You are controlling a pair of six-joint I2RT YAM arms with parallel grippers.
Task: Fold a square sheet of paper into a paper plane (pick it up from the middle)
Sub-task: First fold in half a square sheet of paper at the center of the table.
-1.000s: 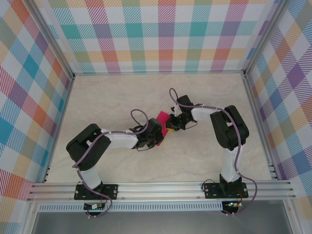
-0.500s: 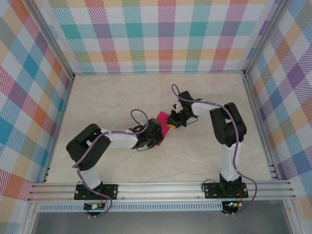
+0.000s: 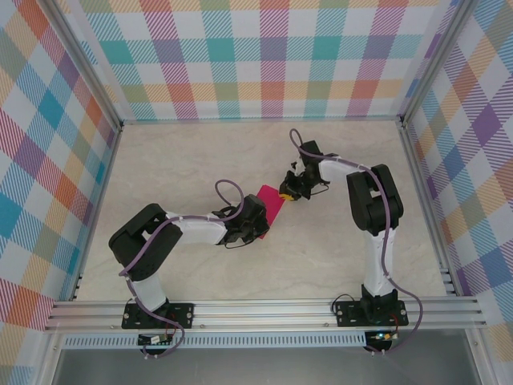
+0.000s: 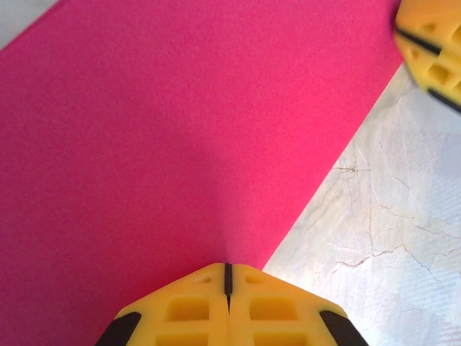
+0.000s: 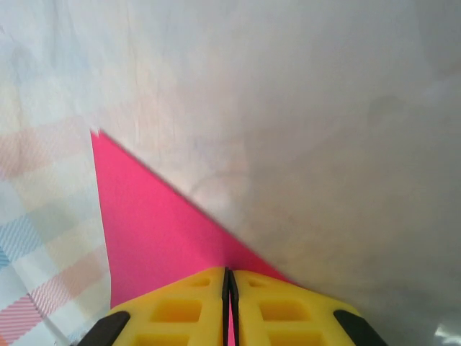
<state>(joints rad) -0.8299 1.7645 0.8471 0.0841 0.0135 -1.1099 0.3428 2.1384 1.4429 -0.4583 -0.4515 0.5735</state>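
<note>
The square sheet of paper [image 3: 270, 207] is magenta-pink and lies mid-table between my two grippers. In the left wrist view the sheet [image 4: 180, 130] spreads flat ahead of my left gripper [image 4: 227, 268], which is shut with its tips down on the paper near one edge. My left gripper [image 3: 258, 227] sits at the sheet's near side. My right gripper [image 3: 287, 192] is at the far right corner. In its wrist view my right gripper [image 5: 228, 272] is shut on the sheet [image 5: 151, 223], with pink showing between the jaws. Both right fingers show from the left wrist. The paper plane is not yet folded.
The pale marbled table [image 3: 184, 160] is boxed in by checked walls [image 3: 264, 56] on three sides. An aluminium rail [image 3: 264, 309] carrying both arm bases runs along the near edge.
My right gripper has moved farther out and to the right, away from the left gripper, keeping hold of the paper's corner. More of the sheet shows between the grippers. The left arm has stayed still.
</note>
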